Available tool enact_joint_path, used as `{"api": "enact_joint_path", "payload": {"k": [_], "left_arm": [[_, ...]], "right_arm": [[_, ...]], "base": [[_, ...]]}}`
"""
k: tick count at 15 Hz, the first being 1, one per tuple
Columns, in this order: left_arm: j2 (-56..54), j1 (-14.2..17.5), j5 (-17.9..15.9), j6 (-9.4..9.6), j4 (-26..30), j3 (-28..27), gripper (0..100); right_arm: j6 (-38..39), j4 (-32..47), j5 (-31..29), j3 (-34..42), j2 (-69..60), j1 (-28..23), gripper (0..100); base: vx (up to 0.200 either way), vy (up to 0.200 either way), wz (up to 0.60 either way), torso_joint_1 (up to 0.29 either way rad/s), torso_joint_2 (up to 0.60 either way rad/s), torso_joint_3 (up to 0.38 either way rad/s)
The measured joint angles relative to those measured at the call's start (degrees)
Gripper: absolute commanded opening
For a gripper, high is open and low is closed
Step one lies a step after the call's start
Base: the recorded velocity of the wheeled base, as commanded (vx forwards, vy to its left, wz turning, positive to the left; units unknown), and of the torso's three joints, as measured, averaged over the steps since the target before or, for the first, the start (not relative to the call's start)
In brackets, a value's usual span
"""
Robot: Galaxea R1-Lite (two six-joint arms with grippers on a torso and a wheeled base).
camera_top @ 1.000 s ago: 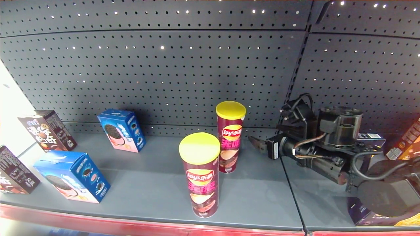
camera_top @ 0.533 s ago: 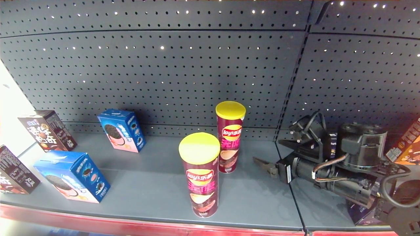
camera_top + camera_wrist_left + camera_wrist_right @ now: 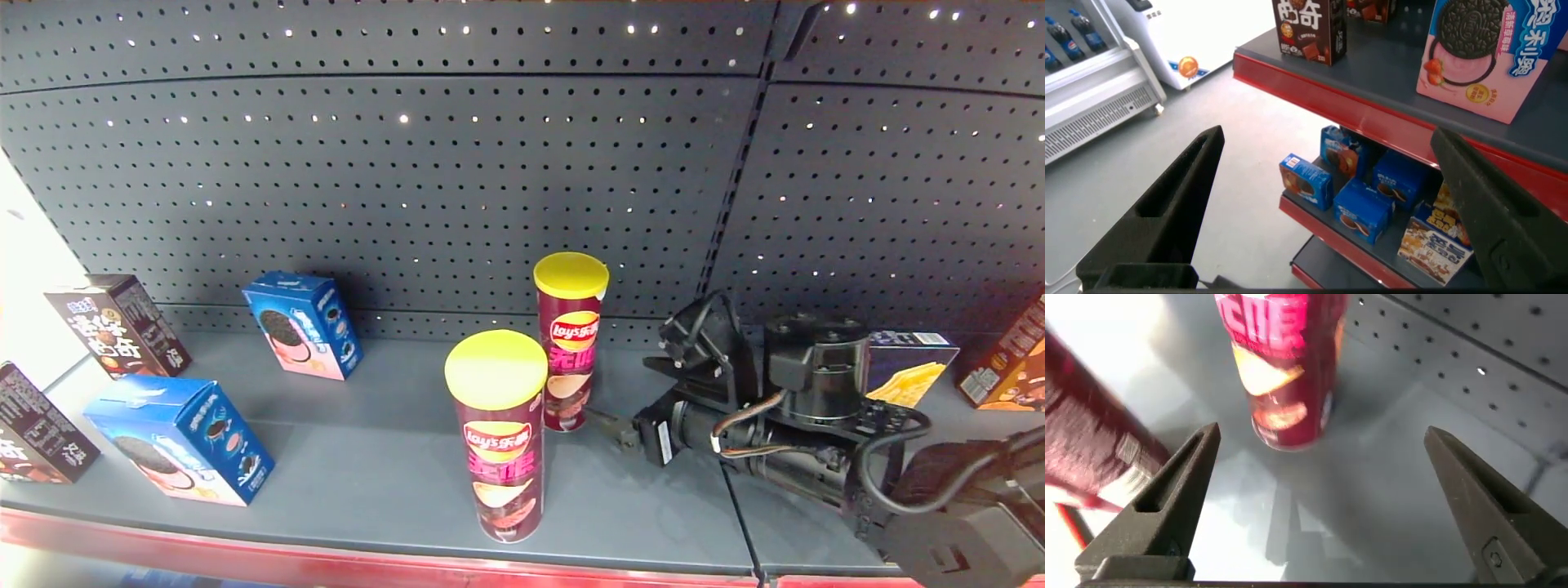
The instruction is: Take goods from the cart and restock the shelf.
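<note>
Two chip cans (image 3: 496,433) stand shelved; right gripper (image 3: 611,425), wide and empty beside the rear can (image 3: 570,347), is moving in to nudge it

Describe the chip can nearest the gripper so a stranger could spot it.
On the grey shelf, two yellow-lidded maroon cans stand near the middle. It is the rear can, closer to the pegboard, the right gripper beside its base; the front can stands by the shelf's edge.

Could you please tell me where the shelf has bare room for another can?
Widest bare patch: shelf between the front blue box and front can. Also free between rear blue box and rear can. Crowded right of the rear can, by the right gripper.
</note>
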Motion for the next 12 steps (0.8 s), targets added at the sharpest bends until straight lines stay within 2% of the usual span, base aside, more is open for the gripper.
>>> {"api": "enact_joint_path", "payload": {"k": [4,12], "left_arm": [[0.0,0.0,0.01,-0.01,-0.02,0.0,100],[0.0,0.02,0.01,-0.01,0.02,0.0,100]], "right_arm": [[0.11,0.2,-2.51,-4.94,4.39,-0.49,100],[0.49,0.66,-2.62,-9.59,8.33,-1.1,100]], "base": [[0.0,0.0,0.0,0.0,0.0,0.0],[0.0,0.0,0.0,0.0,0.0,0.0]]}}
